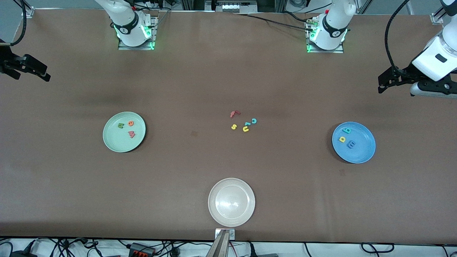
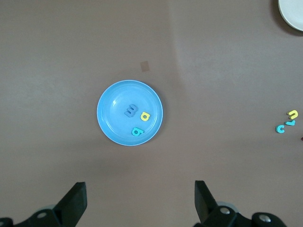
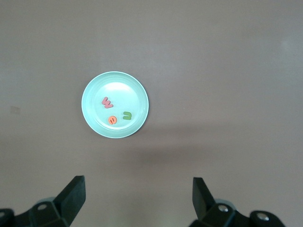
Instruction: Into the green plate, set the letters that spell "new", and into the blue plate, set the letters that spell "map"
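**Operator:** Where are my two grippers sitting?

**Spotter:** Your left gripper (image 1: 381, 85) is hanging over the tabletop (image 1: 192, 85) at the left arm's end, in the upper part of the front view at the frame's edge. Its fingers (image 2: 75, 198) are standing wide apart and gripping nothing. Your right gripper (image 1: 44, 73) is hanging over the tabletop at the right arm's end, also high in the frame at the edge. Its fingers (image 3: 75, 194) are spread wide too, and are carrying nothing.

**Operator:** And the letters?

**Spotter:** You are looking at the green plate (image 1: 114, 144) in the middle band of the frame, toward the right arm's end. The green n (image 1: 121, 125), the orange e (image 1: 131, 123) and the pinkish-red w (image 1: 131, 134) are all lying in it. The blue plate (image 1: 360, 153) is sitting toward the left arm's end. It is holding the teal p (image 1: 346, 130), the yellow a (image 1: 342, 139) and the blue m (image 1: 351, 144).

**Operator:** Anything else lying about?

**Spotter:** In the centre of the frame a small cluster is resting on the tabletop: a red f (image 1: 234, 114), a teal c (image 1: 254, 121), a yellow s (image 1: 234, 126) and a yellow u (image 1: 245, 129). A whitish plate (image 1: 214, 210) is sitting low in the frame, nearer the front camera than that cluster.
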You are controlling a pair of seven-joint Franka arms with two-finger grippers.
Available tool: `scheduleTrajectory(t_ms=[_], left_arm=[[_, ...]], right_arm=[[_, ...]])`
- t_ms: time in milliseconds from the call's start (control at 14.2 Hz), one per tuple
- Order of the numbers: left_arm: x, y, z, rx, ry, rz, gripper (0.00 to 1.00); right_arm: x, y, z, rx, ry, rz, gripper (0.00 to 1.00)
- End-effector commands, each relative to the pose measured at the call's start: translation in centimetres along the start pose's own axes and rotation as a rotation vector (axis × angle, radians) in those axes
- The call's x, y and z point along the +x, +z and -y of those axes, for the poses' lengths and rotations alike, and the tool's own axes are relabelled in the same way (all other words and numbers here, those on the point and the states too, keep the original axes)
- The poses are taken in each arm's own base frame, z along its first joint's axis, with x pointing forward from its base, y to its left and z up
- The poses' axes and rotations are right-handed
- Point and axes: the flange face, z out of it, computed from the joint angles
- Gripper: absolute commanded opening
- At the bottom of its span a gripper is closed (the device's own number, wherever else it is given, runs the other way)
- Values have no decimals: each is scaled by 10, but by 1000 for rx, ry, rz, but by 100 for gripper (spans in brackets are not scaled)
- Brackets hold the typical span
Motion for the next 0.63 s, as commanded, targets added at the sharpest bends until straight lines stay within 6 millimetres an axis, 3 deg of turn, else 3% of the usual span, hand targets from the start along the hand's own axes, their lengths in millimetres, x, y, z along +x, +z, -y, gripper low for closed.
scheduleTrajectory(t_ms=[0,563], left_arm=[[1,-5,0,-19,19,12,100],[3,-4,7,-18,8,8,100]], right_arm=[[-4,-4,-5,-15,-9,-8,100],[-5,-5,-5,-15,-9,-8,100]])
